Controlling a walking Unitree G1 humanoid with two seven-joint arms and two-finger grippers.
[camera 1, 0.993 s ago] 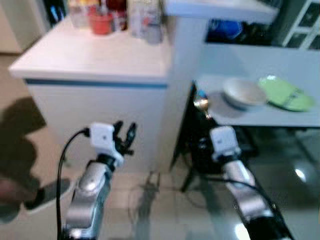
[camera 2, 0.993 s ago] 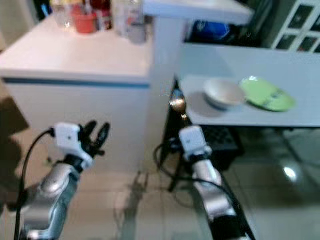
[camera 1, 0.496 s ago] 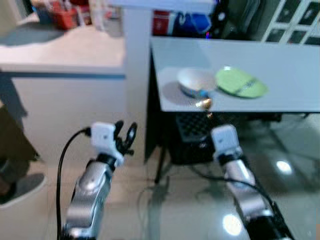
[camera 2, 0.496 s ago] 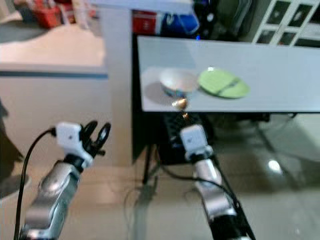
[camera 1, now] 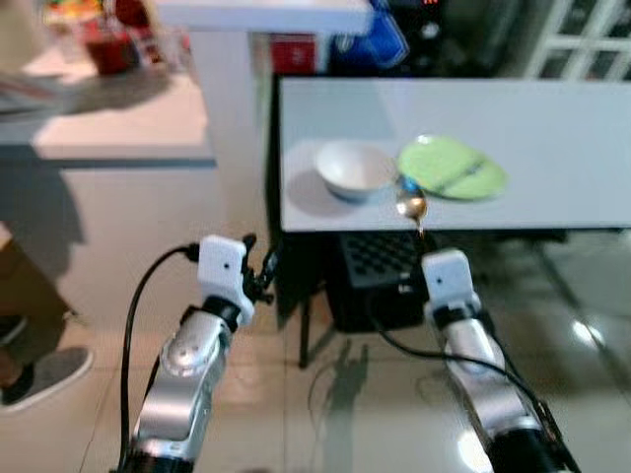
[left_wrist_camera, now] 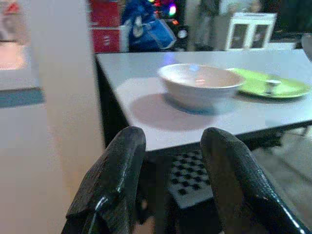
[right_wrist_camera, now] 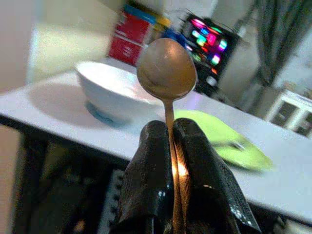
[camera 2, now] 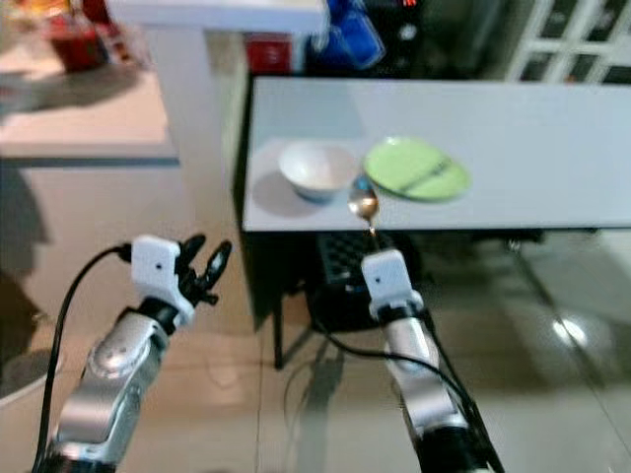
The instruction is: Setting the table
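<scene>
Spoon: gold-ish one, standing bowl-up, handle pinched tight between the fingers of the right end effector, just short of the tabletop's near edge.
Left end effector: fingers spread apart, nothing in them, hanging low by the tabletop's left corner.
Place setting: white bowl near the front edge, green plate right beside it with some small thing on it I can't make out.
Doing it well: my guess is the spoon wants to go flat on the bare strip near the bowl, so lift over the edge first, tip the handle down, and don't let go until it's resting. Bowl sits close to the edge, so stay clear of its rim.
Versus a second ago: whole view has swung, so the camera turned toward the tabletop. White counter that was dead ahead is now off to the left, bowl and plate sit nearly centred and closer. Grip on the spoon looks unchanged.
</scene>
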